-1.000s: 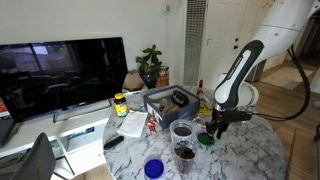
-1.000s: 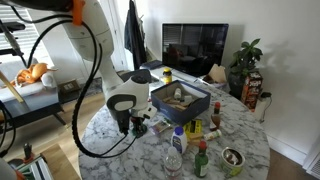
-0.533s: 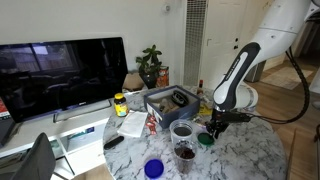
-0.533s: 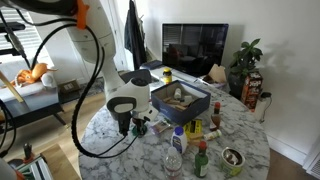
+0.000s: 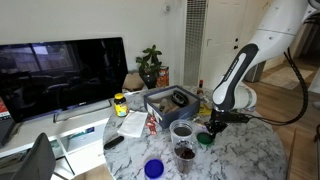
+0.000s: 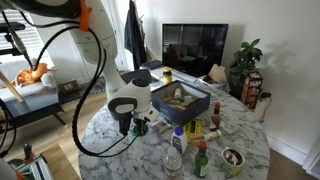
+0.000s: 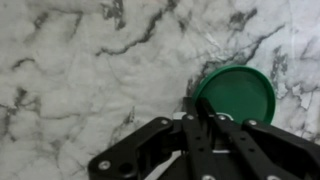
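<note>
So the gripper (image 7: 203, 122) hangs low over the marble table (image 7: 80, 70), fingers nearly closed with the rim of the green lid (image 7: 236, 95) between them.

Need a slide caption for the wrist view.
Nearly closed gripper above a veined marble tabletop, its tips at the edge of a round green lid.
</note>
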